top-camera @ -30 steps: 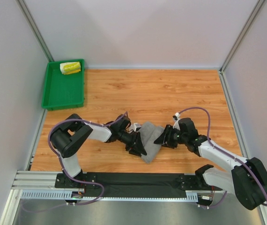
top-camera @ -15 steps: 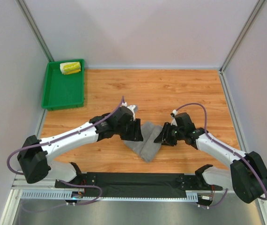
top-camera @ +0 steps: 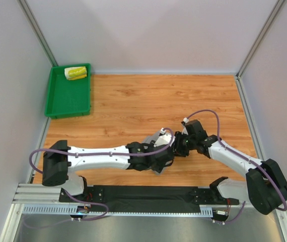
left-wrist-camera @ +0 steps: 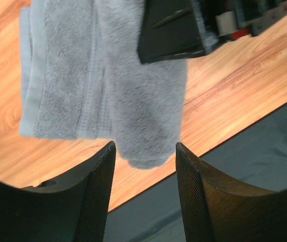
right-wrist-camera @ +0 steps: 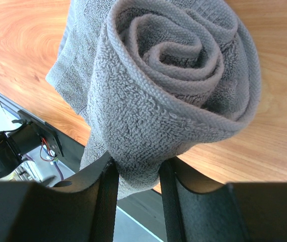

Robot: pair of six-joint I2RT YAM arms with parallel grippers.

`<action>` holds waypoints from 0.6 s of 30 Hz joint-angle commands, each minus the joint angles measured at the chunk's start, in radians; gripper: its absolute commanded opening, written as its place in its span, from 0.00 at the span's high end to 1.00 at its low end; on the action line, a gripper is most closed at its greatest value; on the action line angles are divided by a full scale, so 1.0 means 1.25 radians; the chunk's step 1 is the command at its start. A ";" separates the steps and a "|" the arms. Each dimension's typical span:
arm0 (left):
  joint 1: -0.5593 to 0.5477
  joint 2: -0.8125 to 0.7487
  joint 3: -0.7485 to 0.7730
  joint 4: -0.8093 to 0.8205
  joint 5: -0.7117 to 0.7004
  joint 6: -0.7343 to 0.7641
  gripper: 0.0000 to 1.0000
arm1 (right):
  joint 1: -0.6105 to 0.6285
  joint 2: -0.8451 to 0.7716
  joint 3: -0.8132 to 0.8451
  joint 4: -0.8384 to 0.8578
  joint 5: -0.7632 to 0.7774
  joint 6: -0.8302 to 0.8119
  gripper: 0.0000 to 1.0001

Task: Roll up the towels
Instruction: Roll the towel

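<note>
Grey terry towel, rolled into a spiral, is pinched in the right hand; the left hand stands open and empty beside it.

- Top view: grey towel lies mostly under the two arms' ends; only a small patch shows.
- Top view: left gripper and right gripper read as one dark mass; finger gaps not resolvable.
- Left wrist view: towel's far end cropped by the top edge; black part at upper right blurred and cropped.
- Right wrist view: roll's top cropped; fingers have their tips buried under cloth.
- Small towel in green tray: print too small to read.
</note>
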 commanded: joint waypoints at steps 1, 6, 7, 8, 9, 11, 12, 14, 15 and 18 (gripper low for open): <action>-0.045 0.051 0.069 -0.029 -0.121 0.017 0.43 | 0.011 0.004 0.021 -0.033 0.006 -0.002 0.65; -0.049 0.102 0.089 -0.022 -0.104 0.012 0.42 | 0.009 0.004 0.024 -0.039 0.004 -0.007 0.65; -0.049 0.114 0.083 -0.018 -0.099 0.011 0.42 | 0.010 0.004 0.024 -0.041 0.004 -0.008 0.65; -0.049 0.118 0.078 -0.011 -0.079 0.013 0.42 | 0.010 0.005 0.024 -0.041 0.002 -0.008 0.65; -0.049 0.125 0.072 0.006 -0.071 0.022 0.41 | 0.009 0.006 0.026 -0.039 0.002 -0.009 0.65; -0.047 0.134 0.049 0.024 -0.043 0.028 0.41 | 0.010 0.011 0.028 -0.041 0.000 -0.012 0.65; -0.049 0.135 0.037 0.058 -0.028 0.044 0.41 | 0.009 0.011 0.028 -0.039 0.000 -0.012 0.65; -0.049 0.136 0.005 0.090 0.004 0.053 0.40 | 0.010 0.016 0.030 -0.039 -0.001 -0.013 0.64; -0.049 0.140 -0.003 0.108 0.009 0.058 0.40 | 0.010 0.017 0.032 -0.038 -0.001 -0.014 0.64; -0.049 0.157 -0.016 0.106 -0.005 0.056 0.38 | 0.010 0.020 0.034 -0.043 -0.002 -0.016 0.64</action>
